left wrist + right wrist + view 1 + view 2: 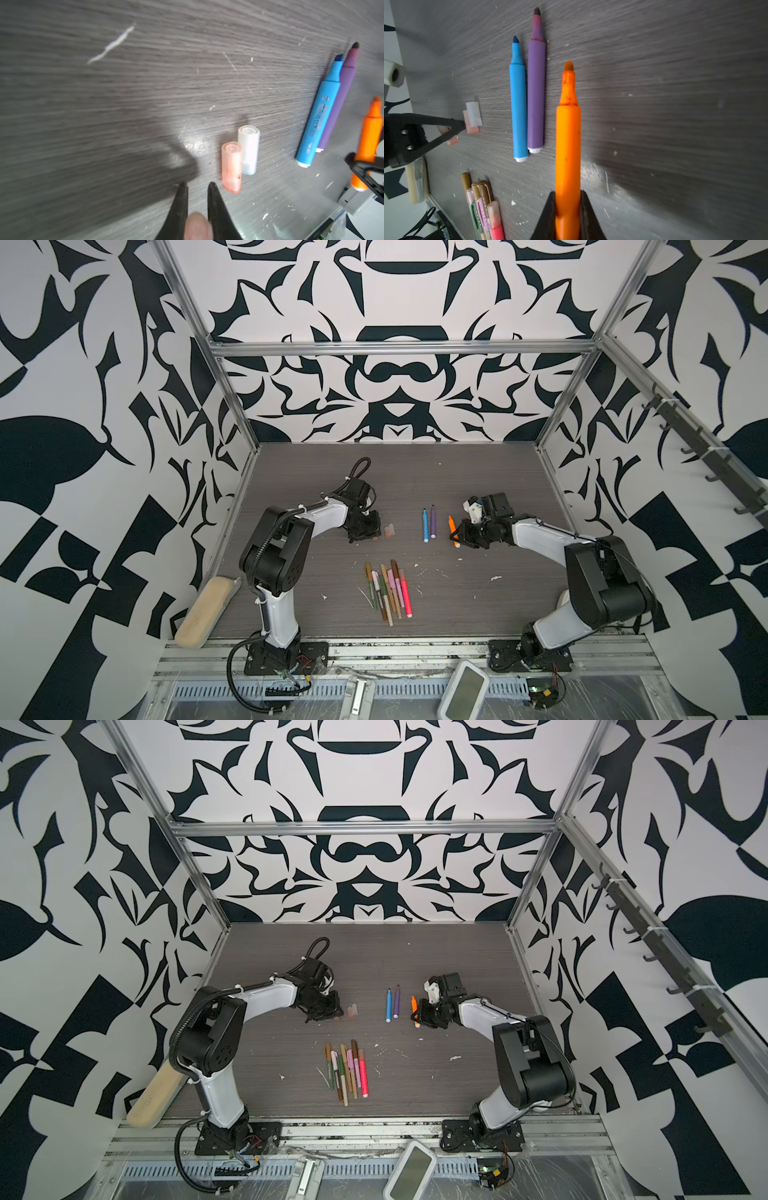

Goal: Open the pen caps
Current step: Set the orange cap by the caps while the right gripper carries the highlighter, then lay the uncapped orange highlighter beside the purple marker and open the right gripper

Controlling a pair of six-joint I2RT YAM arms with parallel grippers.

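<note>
Capped pens [388,593] lie bundled at the middle of our tabletop's [457,472] front edge. Farther back, our left gripper [197,186] pinches a pinkish cap [197,226], with two loose caps [231,166] lying just beside it. Our right gripper [568,193] clamps the uncapped orange marker [568,145], near a blue marker [519,108] and a purple marker [536,93].
</note>
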